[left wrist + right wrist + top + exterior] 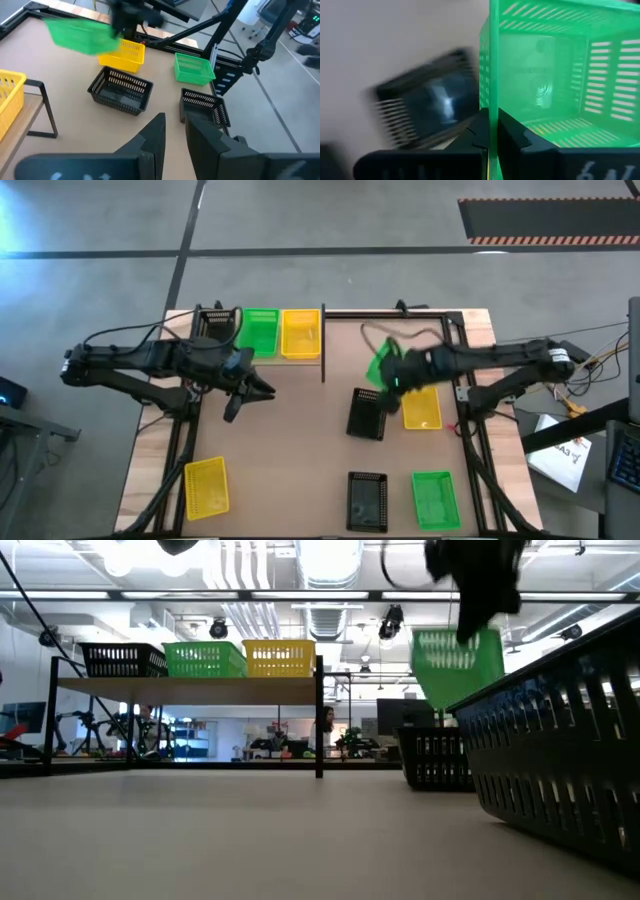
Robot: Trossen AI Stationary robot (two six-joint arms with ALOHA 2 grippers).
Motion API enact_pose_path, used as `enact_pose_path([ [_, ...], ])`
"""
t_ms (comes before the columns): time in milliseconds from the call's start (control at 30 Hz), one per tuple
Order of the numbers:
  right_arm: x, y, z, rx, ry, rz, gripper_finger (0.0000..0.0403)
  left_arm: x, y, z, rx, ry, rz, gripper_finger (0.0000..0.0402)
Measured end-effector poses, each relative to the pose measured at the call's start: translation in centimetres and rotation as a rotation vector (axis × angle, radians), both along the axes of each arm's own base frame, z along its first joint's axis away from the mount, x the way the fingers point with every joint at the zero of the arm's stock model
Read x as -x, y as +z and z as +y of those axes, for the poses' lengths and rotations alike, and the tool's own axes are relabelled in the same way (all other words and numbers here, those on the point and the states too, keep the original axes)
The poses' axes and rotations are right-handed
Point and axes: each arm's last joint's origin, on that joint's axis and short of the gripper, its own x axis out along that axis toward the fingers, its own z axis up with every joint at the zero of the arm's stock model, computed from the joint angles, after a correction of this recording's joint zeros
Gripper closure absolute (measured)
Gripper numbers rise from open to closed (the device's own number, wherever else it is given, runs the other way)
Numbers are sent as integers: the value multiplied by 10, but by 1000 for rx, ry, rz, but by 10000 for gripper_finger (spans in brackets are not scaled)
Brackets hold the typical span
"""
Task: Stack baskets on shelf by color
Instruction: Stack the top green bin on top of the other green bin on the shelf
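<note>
Brown counter (300, 450) below, right gripper (489, 132) pinches a green basket (555, 75) by its wall, lifted clear for shelving; left gripper (172, 135) waits, fingers parted.

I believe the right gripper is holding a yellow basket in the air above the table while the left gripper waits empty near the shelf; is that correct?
Not quite: the basket held by the right gripper is green, not yellow, as the right wrist view shows, with the fingers pinched on its wall. The rest holds: it hangs above the table, and the left gripper waits empty near the shelf.
</note>
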Motion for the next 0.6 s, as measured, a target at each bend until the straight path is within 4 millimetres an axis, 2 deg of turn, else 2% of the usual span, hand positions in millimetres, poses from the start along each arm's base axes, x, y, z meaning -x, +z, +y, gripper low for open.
enact_pose_path([
  [200, -43, 19, 90, -78, 164, -75, 394, 10, 6, 0, 3, -25, -31, 343],
  [333, -86, 21, 138, -77, 304, -136, 394, 18, 9, -2, -13, -126, -60, 343],
  [467, -131, 24, 162, -23, 445, -196, 394, 25, 10, -8, -100, -312, -98, 343],
  [600, -163, 33, 175, 94, 652, -262, 394, 26, 7, -17, -196, -507, -133, 343],
])
